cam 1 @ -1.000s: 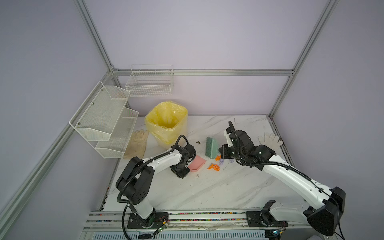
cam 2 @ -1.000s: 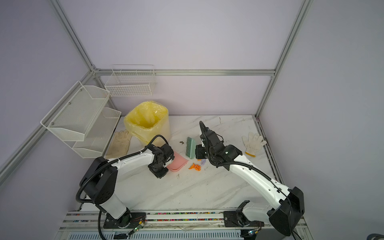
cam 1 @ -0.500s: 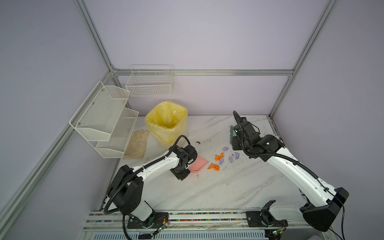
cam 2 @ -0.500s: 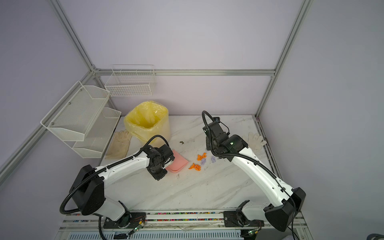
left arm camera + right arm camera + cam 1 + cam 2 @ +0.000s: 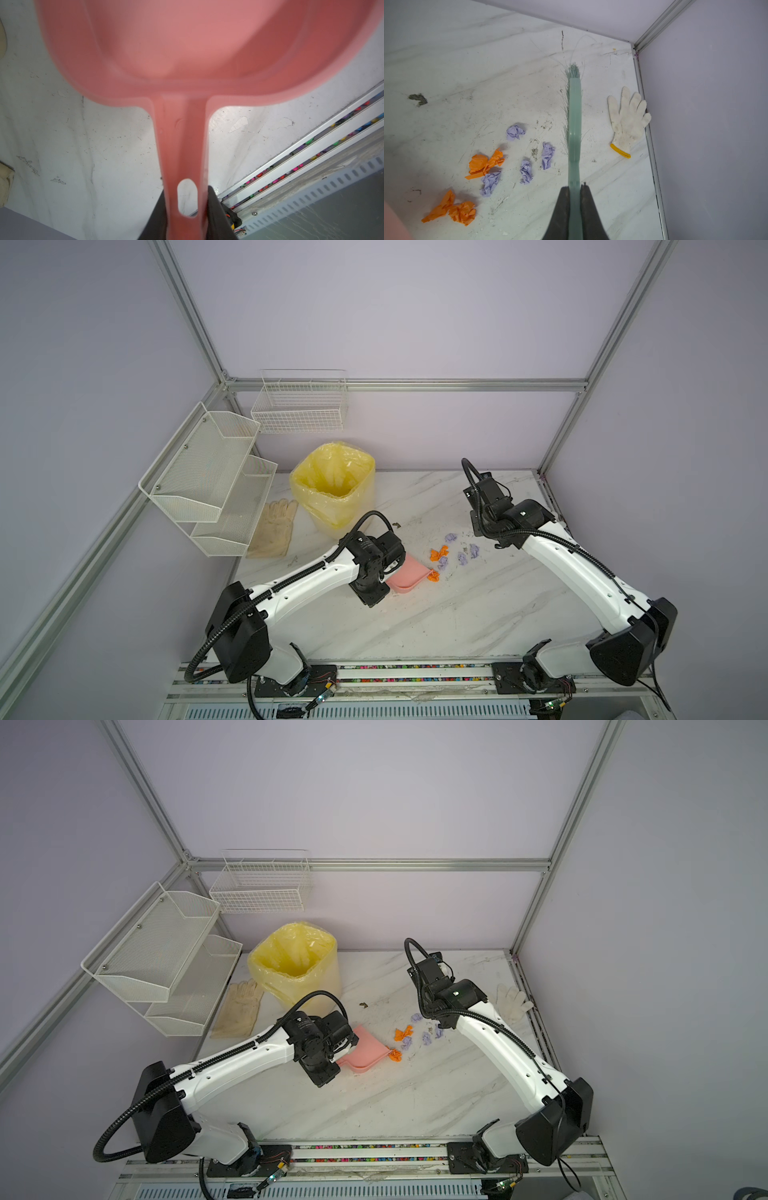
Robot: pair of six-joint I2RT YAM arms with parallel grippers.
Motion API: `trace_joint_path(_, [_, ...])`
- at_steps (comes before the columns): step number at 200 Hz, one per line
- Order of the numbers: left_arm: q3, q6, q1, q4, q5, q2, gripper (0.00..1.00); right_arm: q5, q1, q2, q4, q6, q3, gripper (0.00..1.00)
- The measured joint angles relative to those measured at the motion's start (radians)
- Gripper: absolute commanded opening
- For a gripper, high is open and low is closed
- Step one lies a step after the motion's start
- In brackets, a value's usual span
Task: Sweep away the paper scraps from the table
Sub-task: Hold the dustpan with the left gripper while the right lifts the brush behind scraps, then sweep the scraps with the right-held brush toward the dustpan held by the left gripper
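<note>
Pink plastic dustpan was held mid-frame above the table in both top views, mouth turned right, one orange wad just beside its lip. Since a second ago the right arm had pulled off the pan side and over to the right of the frame, uncovering the paper scraps. None of them showed inside the pan. Judged: that pass was over and a fresh stroke leftward toward the pan was being set up, so the task was barely begun.

Left wrist view: left gripper at bottom centre, fingers narrow and pinched on the end of the dustpan handle. The pan was blurred, probably empty.

Right wrist view: right gripper at bottom centre, clamped tight on the handle of the green brush, which ran edge-on up the middle.

- Scraps: left of the brush and apart from it.
- Two orange wads at lower left, four pale purple ones nearer centre.
- All crumpled, loose and close together.

A white glove lay right of the brush by the wall.
</note>
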Motion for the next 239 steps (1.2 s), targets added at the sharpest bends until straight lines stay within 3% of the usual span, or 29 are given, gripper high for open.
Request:
trace_joint_path(47, [0.035,-0.051,-0.082,-0.048,-0.023,0.078,0.08,-0.013,-0.018,0.075,-0.003,-0.087,-0.021,0.00])
trace_joint_path(111, [0.085,-0.078,-0.115,-0.099,-0.056,0.105,0.08,-0.045,-0.032,0.096,0.006,-0.155,-0.037,0.00])
trace_joint_path(239, [0.120,-0.089,-0.189,-0.139,-0.117,0.200,0.08,-0.143,-0.037,0.142,0.022,-0.170,-0.055,0.00])
